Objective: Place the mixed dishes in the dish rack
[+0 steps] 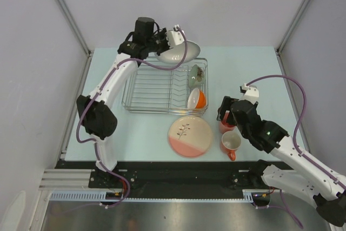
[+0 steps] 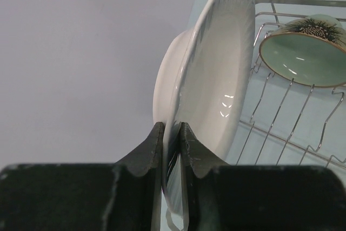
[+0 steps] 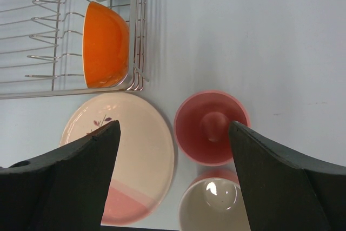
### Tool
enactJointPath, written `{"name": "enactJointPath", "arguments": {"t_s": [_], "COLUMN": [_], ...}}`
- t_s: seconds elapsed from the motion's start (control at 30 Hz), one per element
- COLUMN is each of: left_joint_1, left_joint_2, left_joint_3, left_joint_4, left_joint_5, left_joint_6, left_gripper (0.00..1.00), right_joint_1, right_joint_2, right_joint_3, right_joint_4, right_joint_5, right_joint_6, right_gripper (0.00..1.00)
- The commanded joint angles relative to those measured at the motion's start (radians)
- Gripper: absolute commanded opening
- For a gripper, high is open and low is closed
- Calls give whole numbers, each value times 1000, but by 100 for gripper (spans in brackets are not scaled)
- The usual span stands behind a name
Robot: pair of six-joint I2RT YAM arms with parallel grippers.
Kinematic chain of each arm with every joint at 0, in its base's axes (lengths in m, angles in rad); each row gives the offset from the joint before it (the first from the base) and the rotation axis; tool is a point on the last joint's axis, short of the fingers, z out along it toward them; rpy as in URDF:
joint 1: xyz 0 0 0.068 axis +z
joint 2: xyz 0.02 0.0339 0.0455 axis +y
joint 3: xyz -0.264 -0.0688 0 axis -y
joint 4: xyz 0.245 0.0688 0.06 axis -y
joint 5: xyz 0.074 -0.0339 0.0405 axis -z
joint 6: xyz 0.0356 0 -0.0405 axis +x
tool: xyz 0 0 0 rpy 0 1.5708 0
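White ruffled-rim plate is hanging on edge over the dish rack's far rail, with my left gripper pinching just its rim. With that thin a grip, I'm worrying about it slipping or clipping the green-lined bowl beside it. My right gripper is hovering spread wide over the pink cup.

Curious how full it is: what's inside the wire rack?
Two bowls on edge at the dish rack's right end: an orange bowl and a green-lined bowl. The white plate, in the left gripper, hides part of its far edge.
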Motion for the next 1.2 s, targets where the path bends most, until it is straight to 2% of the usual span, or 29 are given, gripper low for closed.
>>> {"name": "enactJointPath", "arguments": {"t_s": [0.0, 0.4, 0.83, 1.17], "left_joint_1": [-10, -22, -32, -38], "left_joint_2": [-4, 45, 49, 65], "left_joint_3": [33, 23, -87, -128], "left_joint_4": [174, 213, 274, 254], "left_joint_5": [8, 0, -6, -4], "left_joint_6": [73, 133, 139, 153], "left_gripper": [0, 0, 0, 0], "right_joint_1": [-3, -2, -3, -3], "right_joint_2": [-9, -14, -32, -46], "right_joint_3": [1, -13, -22, -33], "right_joint_4": [4, 4, -7, -16], "right_joint_5": [16, 13, 16, 17], "right_joint_6": [11, 26, 36, 46], "right_gripper": [86, 86, 85, 85]}}
